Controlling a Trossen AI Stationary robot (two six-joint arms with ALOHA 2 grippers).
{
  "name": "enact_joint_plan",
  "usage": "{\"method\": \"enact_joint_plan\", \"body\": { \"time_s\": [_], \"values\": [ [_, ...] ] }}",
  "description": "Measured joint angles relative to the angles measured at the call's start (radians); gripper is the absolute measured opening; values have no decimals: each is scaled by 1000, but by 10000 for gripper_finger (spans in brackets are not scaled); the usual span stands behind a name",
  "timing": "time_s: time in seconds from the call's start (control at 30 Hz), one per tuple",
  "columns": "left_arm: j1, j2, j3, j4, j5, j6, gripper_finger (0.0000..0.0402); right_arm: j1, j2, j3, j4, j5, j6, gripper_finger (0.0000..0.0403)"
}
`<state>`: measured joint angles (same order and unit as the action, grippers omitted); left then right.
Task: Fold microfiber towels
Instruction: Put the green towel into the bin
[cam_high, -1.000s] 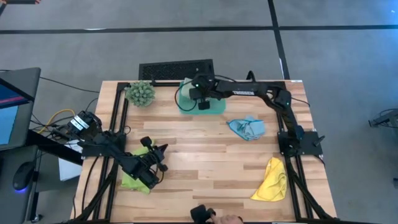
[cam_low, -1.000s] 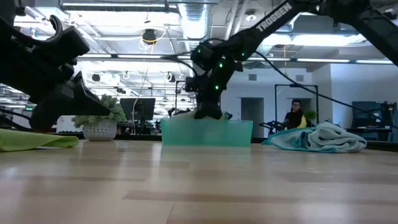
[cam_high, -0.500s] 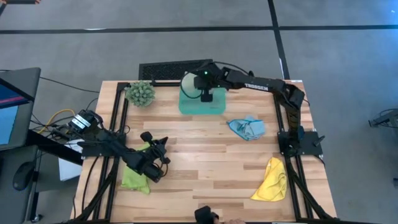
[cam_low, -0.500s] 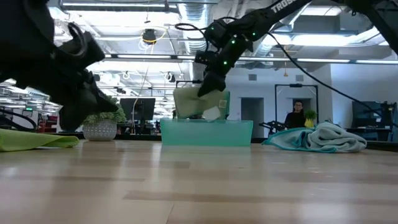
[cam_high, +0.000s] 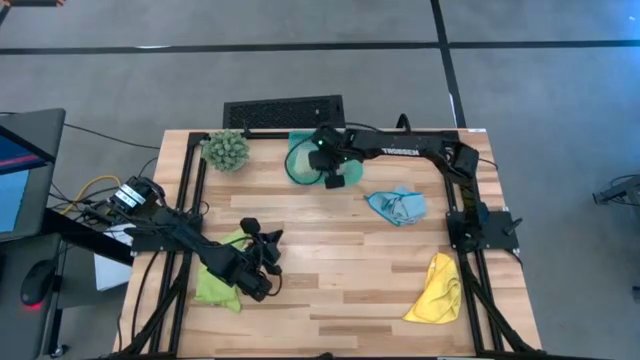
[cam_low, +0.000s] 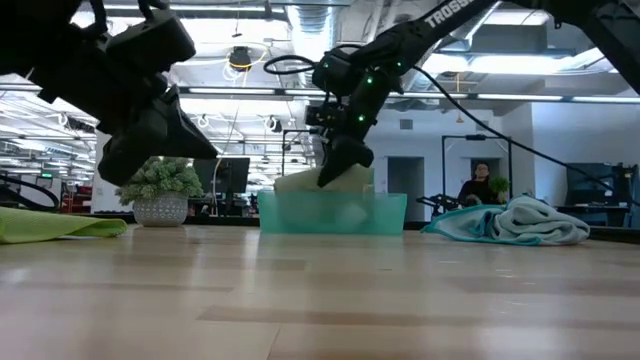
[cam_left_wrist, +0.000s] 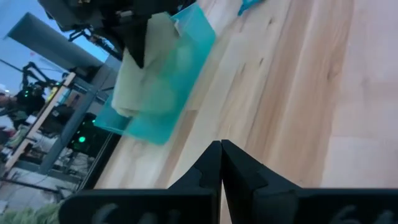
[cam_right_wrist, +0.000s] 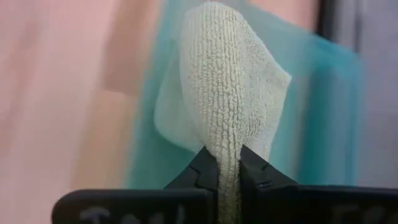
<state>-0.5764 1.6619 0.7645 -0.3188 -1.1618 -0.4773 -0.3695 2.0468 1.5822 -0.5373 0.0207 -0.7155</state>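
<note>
Above the teal tray (cam_high: 300, 170), the right gripper (cam_right_wrist: 228, 163) pinches the sage towel (cam_right_wrist: 227, 93) thinly; snagging the rim may cause slippage.

Pale sage towel (cam_right_wrist: 227, 118) hanging pinched over teal tray (cam_high: 298, 172). Lime towel (cam_high: 215, 285), light blue towel (cam_high: 397, 206), yellow towel (cam_high: 436, 290) lying crumpled, well apart.

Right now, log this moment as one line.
right gripper: shut on pale sage towel over teal tray | left gripper: shut, empty, above table

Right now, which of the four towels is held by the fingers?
The pale sage green towel, pinched by the right gripper above the teal tray. The lime, blue and yellow towels lie untouched on the table.
</note>
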Motion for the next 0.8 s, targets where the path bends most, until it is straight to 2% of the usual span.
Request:
{"method": "enact_joint_plan", "body": {
  "time_s": [0.33,0.6,0.7,0.8],
  "values": [
    [-45,0,15,-7,-22,-20,0,151,0,0,-148,-100,122,36],
    [-72,0,94,-9,-28,55,0,288,0,0,-246,-261,230,39],
    [-86,0,127,-47,-47,54,0,321,-23,0,-241,-227,245,35],
    [-107,0,170,-150,-82,1,0,310,-54,3,-179,-110,254,34]
  ]
}}
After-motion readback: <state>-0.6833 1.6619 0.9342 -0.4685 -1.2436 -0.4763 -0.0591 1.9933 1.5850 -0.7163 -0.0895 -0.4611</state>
